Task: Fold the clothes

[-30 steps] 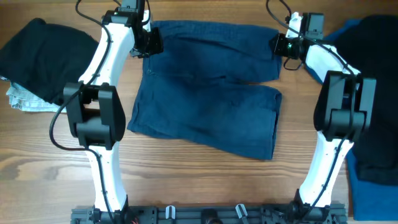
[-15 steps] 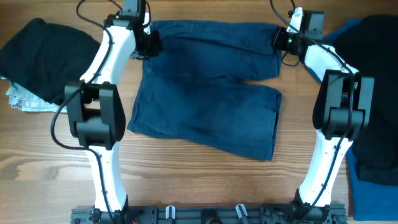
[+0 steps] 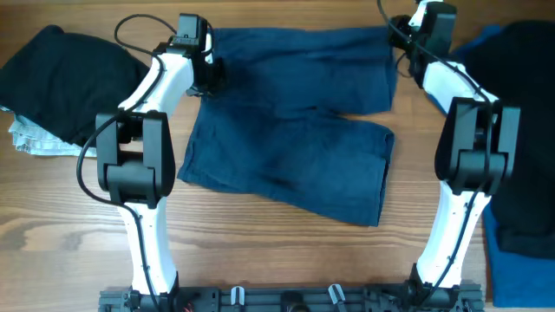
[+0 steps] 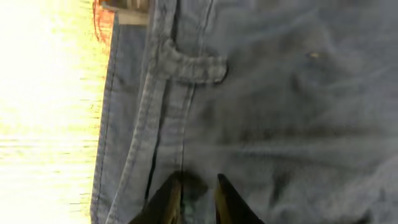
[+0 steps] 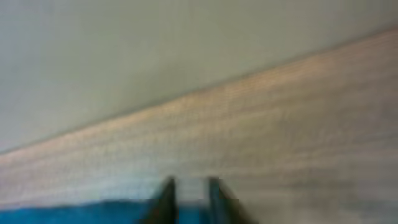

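Dark blue shorts (image 3: pixel 286 130) lie flat on the wooden table, waistband to the left. My left gripper (image 3: pixel 206 74) is at the far end of the waistband. In the left wrist view its jaws (image 4: pixel 198 186) are pinched on the shorts (image 4: pixel 280 112) beside a belt loop. My right gripper (image 3: pixel 402 39) is at the far right corner of the upper leg. The right wrist view is blurred: the fingers (image 5: pixel 188 186) are close together with blue cloth (image 5: pixel 74 214) at their base, over bare wood.
A black garment (image 3: pixel 61 78) lies at the far left on a pale cloth (image 3: pixel 35 139). Another black garment (image 3: pixel 520 95) lies on blue cloth (image 3: pixel 507 260) along the right edge. The table's far edge is just behind both grippers.
The right gripper has moved toward the far edge of the table. The shorts' far right corner has shifted back with it, and the far edge looks stretched.
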`<state>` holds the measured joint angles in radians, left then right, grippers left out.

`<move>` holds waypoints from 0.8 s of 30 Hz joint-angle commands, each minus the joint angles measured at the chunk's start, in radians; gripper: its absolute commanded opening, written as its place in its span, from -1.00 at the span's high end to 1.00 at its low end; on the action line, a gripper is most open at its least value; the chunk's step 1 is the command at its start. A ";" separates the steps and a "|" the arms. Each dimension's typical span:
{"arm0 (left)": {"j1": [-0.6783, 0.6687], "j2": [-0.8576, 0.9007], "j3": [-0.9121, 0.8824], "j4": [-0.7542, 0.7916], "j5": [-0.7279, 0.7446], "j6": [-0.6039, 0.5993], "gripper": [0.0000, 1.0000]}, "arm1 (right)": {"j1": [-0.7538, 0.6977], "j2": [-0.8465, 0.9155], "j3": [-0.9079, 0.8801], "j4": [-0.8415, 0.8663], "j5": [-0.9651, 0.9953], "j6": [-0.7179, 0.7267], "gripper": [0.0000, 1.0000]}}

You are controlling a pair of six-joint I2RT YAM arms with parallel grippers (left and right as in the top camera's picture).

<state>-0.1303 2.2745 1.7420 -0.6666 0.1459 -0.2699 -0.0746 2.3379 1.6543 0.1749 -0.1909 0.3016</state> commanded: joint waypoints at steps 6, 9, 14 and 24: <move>0.015 -0.122 0.038 -0.006 -0.017 -0.008 -0.04 | -0.002 -0.151 0.020 -0.127 -0.056 -0.069 -0.78; 0.066 -0.301 0.038 -0.167 -0.017 -0.026 -0.32 | -0.001 -0.370 0.020 -0.512 -0.017 -0.074 -0.86; 0.090 -0.461 0.038 -0.409 -0.018 -0.047 -0.35 | -0.001 -0.577 0.020 -0.944 -0.019 -0.053 -0.99; 0.089 -0.738 -0.085 -0.718 -0.043 -0.132 -0.41 | 0.150 -0.693 -0.034 -1.542 -0.023 0.080 -0.99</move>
<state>-0.0383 1.6711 1.7466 -1.3796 0.1158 -0.3542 -0.0158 1.6630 1.6726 -1.3514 -0.2089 0.3206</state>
